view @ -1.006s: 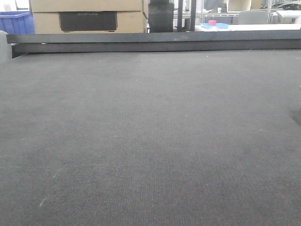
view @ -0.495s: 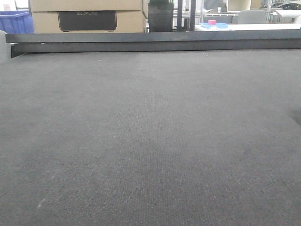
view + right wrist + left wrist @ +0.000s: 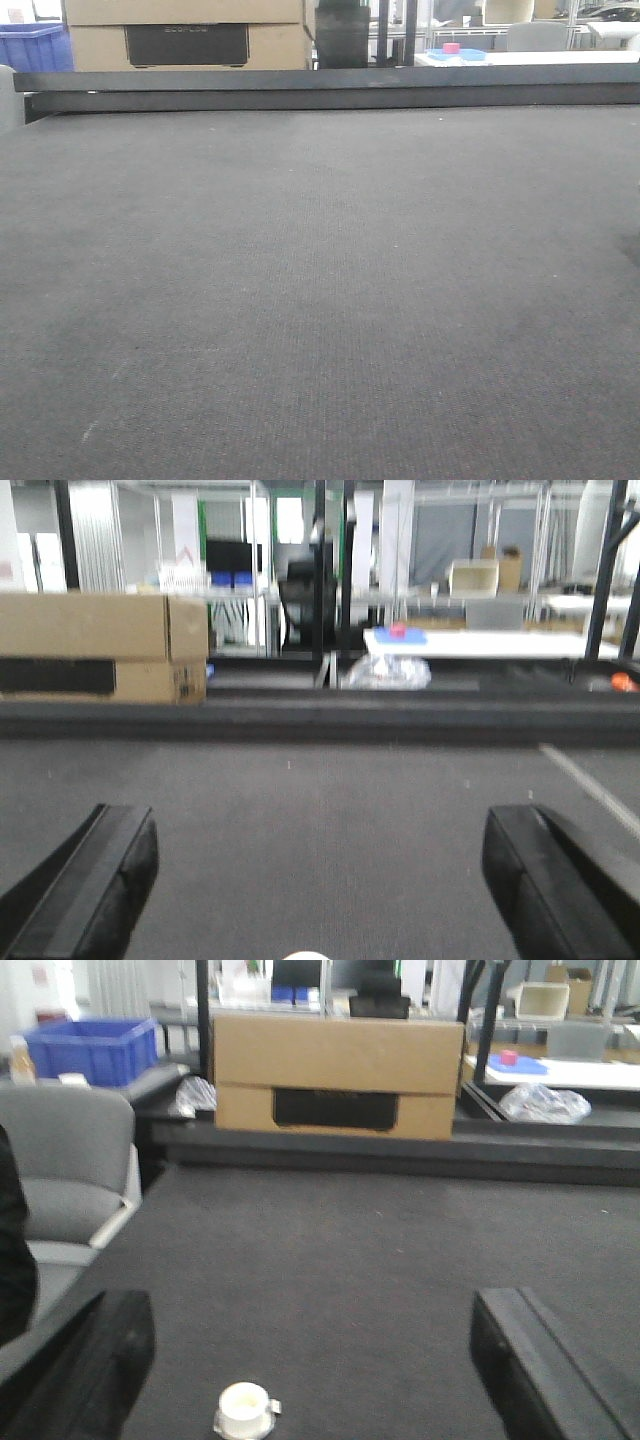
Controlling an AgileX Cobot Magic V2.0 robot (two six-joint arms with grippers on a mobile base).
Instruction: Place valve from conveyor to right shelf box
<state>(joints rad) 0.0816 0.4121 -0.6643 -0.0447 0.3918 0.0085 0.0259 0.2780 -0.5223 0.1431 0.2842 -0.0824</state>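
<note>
The dark grey woven belt of the conveyor (image 3: 320,300) fills the front-facing view, and its dark metal rail (image 3: 330,90) runs across the far edge at 12 o'clock.

In the left wrist view the small white valve (image 3: 245,1410), round-topped on a wider base, sits on the belt at 6 o'clock. It lies between the black fingers of the left gripper (image 3: 310,1310), nearer the 7 o'clock finger and touching neither. That gripper's jaws stand wide apart and hold nothing.

A cardboard box (image 3: 335,1075) with a dark cut-out stands beyond the rail at 12 o'clock. A blue bin (image 3: 90,1048) is at 10 o'clock and a crumpled plastic bag (image 3: 545,1103) at 2 o'clock.

The right gripper (image 3: 318,825) is likewise spread wide over the belt with nothing in its grasp. A white sliver (image 3: 305,956) shows at 6 o'clock on the bottom edge of its view, cropped too tightly to identify. Behind it, at 1 o'clock, a white table (image 3: 480,643) carries a small pink object (image 3: 398,630).
</note>
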